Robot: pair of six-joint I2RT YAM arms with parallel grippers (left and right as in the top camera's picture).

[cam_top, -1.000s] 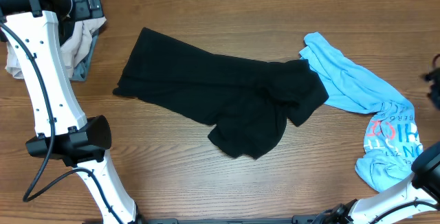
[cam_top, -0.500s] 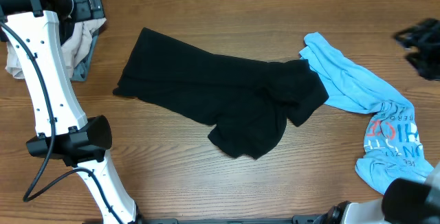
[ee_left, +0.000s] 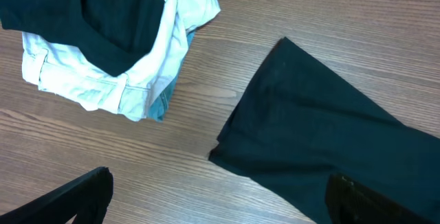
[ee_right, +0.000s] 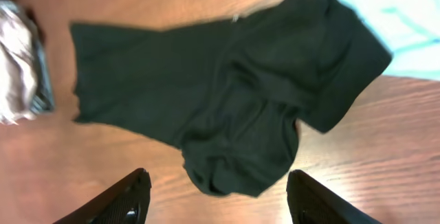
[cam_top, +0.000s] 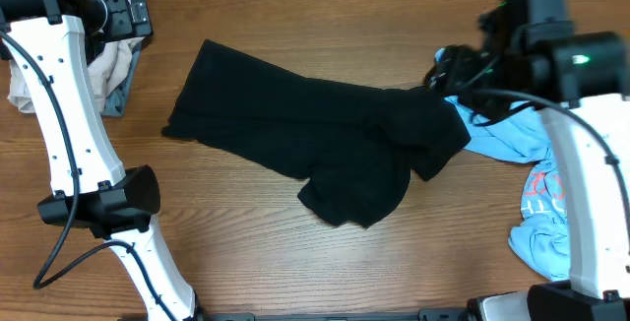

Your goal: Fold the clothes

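Ok, black garment [cam_top: 325, 149] lies rumpled across mid-table, running diagonally, not folded. Its right end overlaps the blue shirt [cam_top: 551, 193], which trails down the right side. Stack of clothes [cam_top: 113, 70] sits at far-left corner, near but apart from the black piece. Left gripper [ee_left: 220, 183]: fingers spread wide, nothing btwn them, hovering beside the garment's left end w/ stack in view. Right gripper [ee_right: 218, 177]: only part open, empty, up above the garment; overhead puts it near the black/blue overlap.
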